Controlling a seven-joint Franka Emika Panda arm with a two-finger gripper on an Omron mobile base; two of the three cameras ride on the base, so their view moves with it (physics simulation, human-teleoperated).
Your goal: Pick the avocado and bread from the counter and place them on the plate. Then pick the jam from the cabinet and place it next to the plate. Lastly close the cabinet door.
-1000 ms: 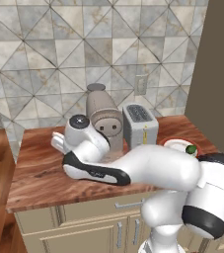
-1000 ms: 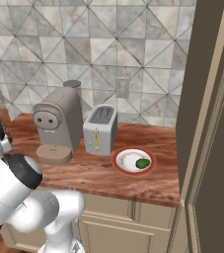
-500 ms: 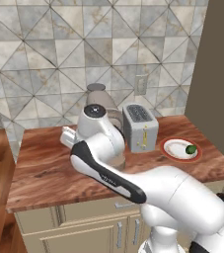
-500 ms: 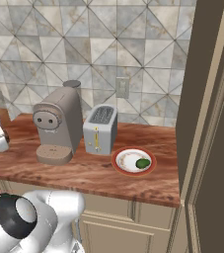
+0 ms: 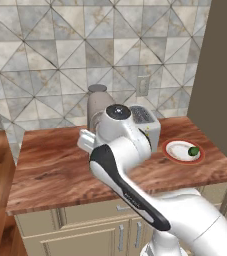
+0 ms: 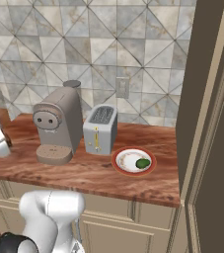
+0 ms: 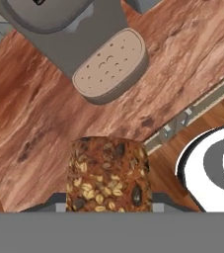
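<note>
The avocado [image 6: 143,163] is already sitting on the plate [image 6: 119,165]. The end effector [image 7: 109,207] is gripping the bread [image 7: 108,175] above the worktop [image 7: 44,118]; jam and cabinet door are waiting.

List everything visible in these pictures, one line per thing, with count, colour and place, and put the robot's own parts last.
counter: one, reddish-brown wood grain, above beige drawers and doors.
coffee machine: one, grey-brown, on the counter left of the toaster.
toaster: one, silver-grey, between the coffee machine and the plate.
plate: one, white with an orange-red rim, on the counter in front of the toaster, to its right.
avocado: one, dark green, on the plate.
bread: one, brown and seeded, held above the counter near the coffee machine's base.
wall outlet: one, pale, on the tiled wall behind the toaster.
cabinet: one, beige-brown, right of the counter.
arm: one, white with dark joints, over the counter.
pincer: one, dark, shut on the bread.
</note>
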